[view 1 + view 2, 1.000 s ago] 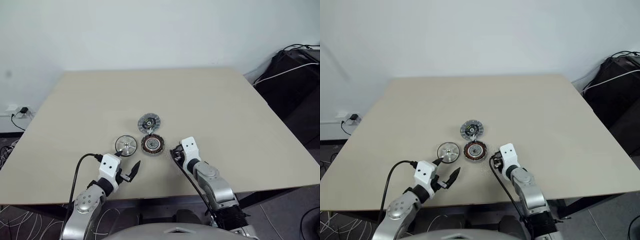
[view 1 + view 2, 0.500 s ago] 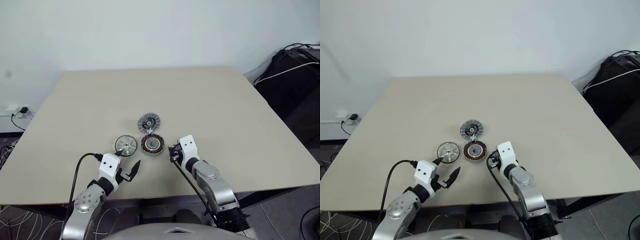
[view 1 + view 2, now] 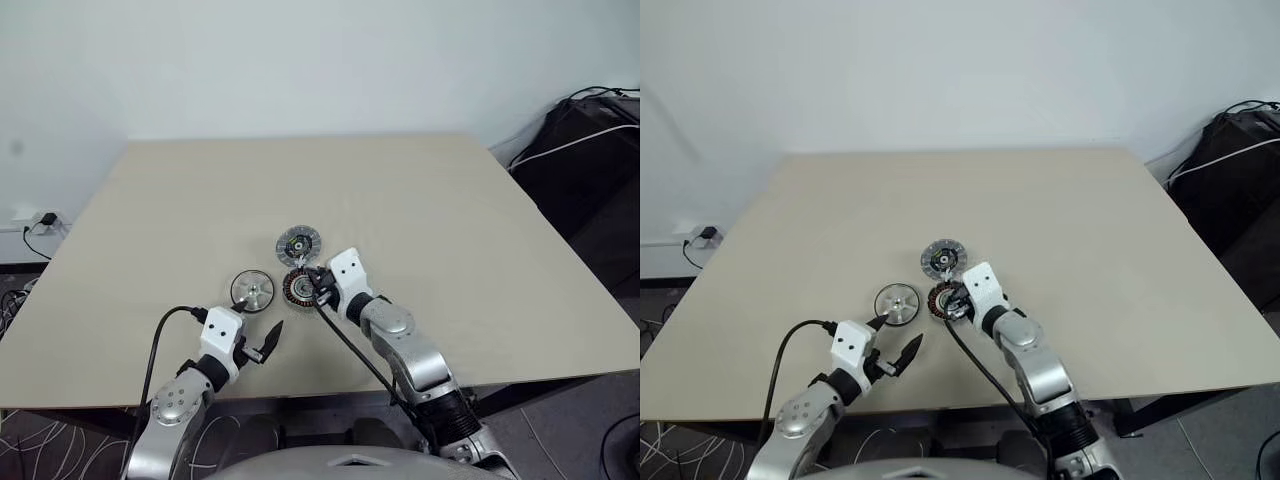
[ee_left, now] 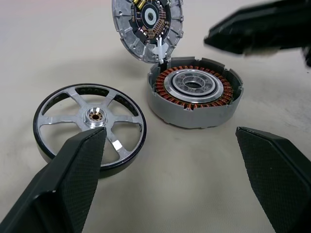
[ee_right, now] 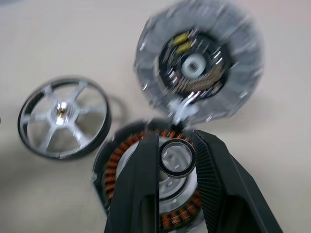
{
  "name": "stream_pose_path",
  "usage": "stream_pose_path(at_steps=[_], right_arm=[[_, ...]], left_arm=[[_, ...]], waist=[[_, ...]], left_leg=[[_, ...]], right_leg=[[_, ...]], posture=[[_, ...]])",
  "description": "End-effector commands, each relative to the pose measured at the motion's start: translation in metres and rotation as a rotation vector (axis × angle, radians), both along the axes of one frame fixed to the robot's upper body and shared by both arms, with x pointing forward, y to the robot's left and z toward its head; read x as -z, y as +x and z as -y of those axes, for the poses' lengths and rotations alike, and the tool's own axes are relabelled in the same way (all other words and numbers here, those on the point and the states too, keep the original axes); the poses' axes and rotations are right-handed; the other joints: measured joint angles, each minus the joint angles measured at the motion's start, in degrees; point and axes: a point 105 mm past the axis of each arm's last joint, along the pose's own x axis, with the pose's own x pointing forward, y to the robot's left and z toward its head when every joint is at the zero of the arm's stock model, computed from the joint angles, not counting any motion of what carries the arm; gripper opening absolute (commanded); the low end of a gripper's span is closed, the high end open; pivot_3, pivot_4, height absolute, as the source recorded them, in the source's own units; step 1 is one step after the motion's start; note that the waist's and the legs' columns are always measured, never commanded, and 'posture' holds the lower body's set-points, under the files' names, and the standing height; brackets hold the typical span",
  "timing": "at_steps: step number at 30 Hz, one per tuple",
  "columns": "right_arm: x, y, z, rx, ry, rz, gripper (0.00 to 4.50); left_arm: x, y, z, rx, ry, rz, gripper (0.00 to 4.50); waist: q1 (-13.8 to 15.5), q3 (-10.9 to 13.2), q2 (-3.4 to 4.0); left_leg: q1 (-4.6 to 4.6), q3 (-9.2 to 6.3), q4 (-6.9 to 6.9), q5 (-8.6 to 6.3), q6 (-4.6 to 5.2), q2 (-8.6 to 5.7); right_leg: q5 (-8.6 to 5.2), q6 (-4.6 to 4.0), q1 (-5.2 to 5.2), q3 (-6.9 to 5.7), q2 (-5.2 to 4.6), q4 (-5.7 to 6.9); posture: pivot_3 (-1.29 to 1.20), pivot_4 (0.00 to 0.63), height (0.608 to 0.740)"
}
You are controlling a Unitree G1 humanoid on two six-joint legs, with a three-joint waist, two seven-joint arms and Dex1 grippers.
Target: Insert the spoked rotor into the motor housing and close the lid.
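Your right gripper (image 5: pixel 177 160) is pinching a small dark ring (image 5: pixel 177 157) over the copper-wound motor housing (image 4: pixel 194 92); the shiny spoked rotor (image 4: pixel 91 125) is lying beside it, left gripper (image 4: pixel 172 170) gaping wide

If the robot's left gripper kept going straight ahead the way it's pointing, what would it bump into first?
Probably the spoked rotor: the left gripper stands open, and one finger already points at the rotor's near rim. The motor housing lies a little further on, more towards the other finger. Depth is hard to judge.
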Motion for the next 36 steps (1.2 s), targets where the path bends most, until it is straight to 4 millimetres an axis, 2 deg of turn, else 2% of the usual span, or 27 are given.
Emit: stream_pose_path(at_steps=[1, 15, 24, 30, 33, 36], right_arm=[[-0.004, 0.007, -0.01, -0.03, 0.004, 0.032, 0.67], [0.01, 0.017, -0.018, -0.048, -0.015, 0.004, 0.67], [0.018, 0.014, -0.02, -0.065, -0.007, -0.037, 0.67], [0.01, 0.014, -0.02, -0.063, 0.003, -0.004, 2.63], [-0.006, 0.013, -0.02, -0.072, 0.053, 0.031, 2.63], [-0.02, 0.01, -0.02, -0.073, 0.093, 0.058, 1.98]], left_arm=[[-0.013, 0.003, 0.004, 0.01, -0.005, 0.06, 4.5], [-0.013, 0.003, 0.005, 0.011, -0.007, 0.064, 4.5], [-0.013, 0.003, 0.003, 0.001, -0.009, 0.064, 4.5], [-0.013, 0.004, 0.004, 0.0, -0.012, 0.064, 4.5], [-0.013, 0.004, 0.004, -0.001, -0.012, 0.064, 4.5], [-0.013, 0.004, 0.004, 0.0, -0.012, 0.063, 4.5]], waist=[[-0.01, 0.0, 0.0], [-0.08, 0.0, 0.01], [-0.29, 0.0, 0.02], [-0.43, 0.0, 0.02], [-0.4, 0.01, 0.03], [-0.51, 0.02, 0.05]], left_leg=[[0.0, 0.0, 0.0, 0.0, 0.0, 0.0], [0.0, -0.01, -0.01, 0.0, 0.0, 0.0], [0.0, -0.02, 0.0, 0.01, -0.01, 0.0], [0.0, -0.04, -0.01, 0.01, -0.01, 0.0], [0.0, -0.04, 0.0, 0.01, -0.01, -0.03], [0.0, -0.05, -0.01, 0.01, -0.02, -0.02]], right_leg=[[0.0, 0.0, 0.0, 0.0, 0.02, 0.0], [0.01, -0.02, -0.01, 0.0, 0.19, 0.0], [0.02, -0.02, -0.01, 0.01, 0.2, 0.01], [0.02, -0.02, -0.01, 0.0, 0.2, 0.02], [0.02, -0.02, 0.0, 0.0, 0.18, 0.02], [0.01, -0.01, -0.02, 0.02, 0.13, 0.02]], posture=[[0.0, 0.0, 0.74], [0.0, 0.0, 0.74], [0.0, 0.0, 0.74], [0.0, 0.0, 0.74], [0.0, 0.0, 0.74], [0.0, 0.0, 0.74]])
